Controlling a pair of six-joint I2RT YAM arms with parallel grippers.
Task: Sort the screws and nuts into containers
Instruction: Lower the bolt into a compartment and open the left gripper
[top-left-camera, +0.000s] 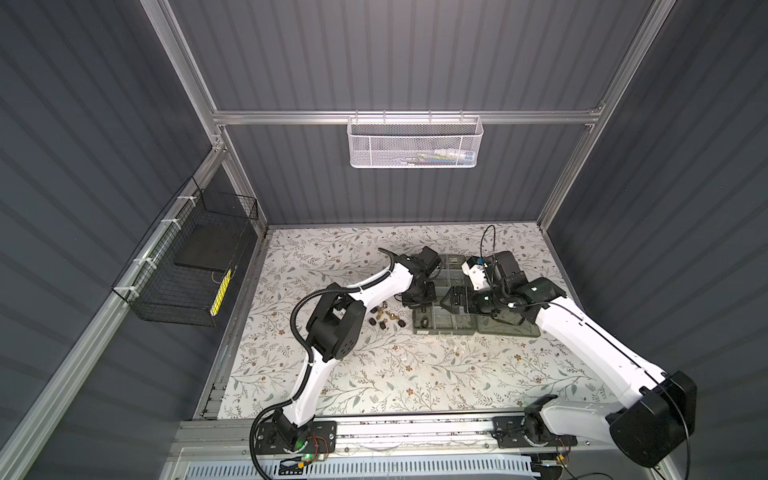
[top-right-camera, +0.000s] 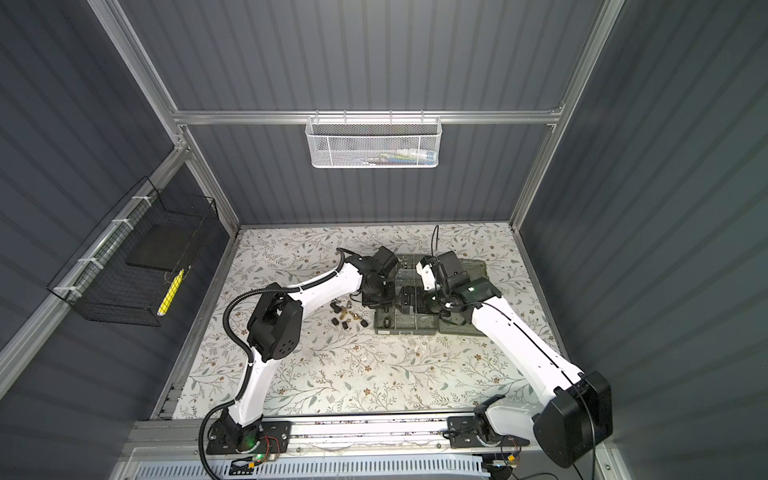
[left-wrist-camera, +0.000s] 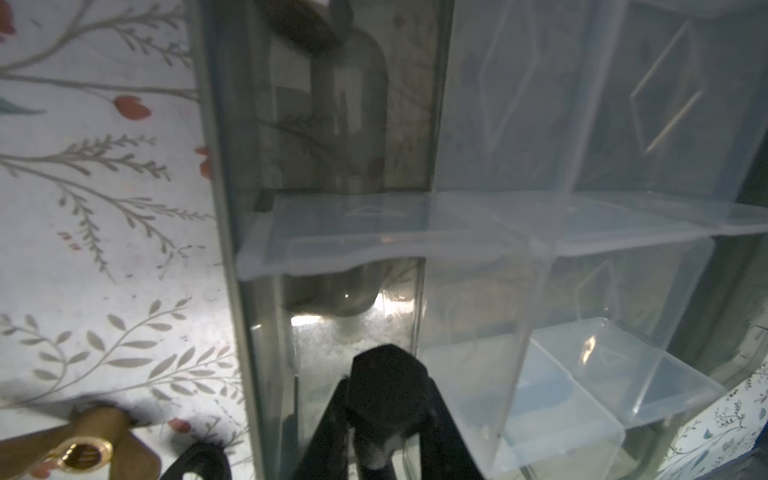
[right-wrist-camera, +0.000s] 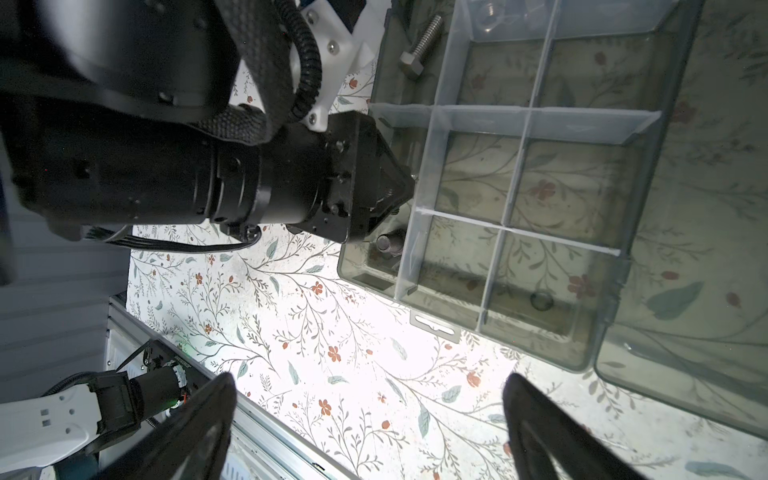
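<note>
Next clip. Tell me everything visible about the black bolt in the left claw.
The black bolt looks like matte dark metal, with a hexagonal head and a finely threaded shank. The left claw is shut on it, its fingers flanking the head. The head points away from the wrist camera, over an edge compartment of the translucent organiser box. Whether it touches the compartment floor cannot be told.

mesh basket (top-left-camera: 399, 145), perhaps pens (top-left-camera: 446, 156) inside, wire basket (top-left-camera: 166, 291)
</note>
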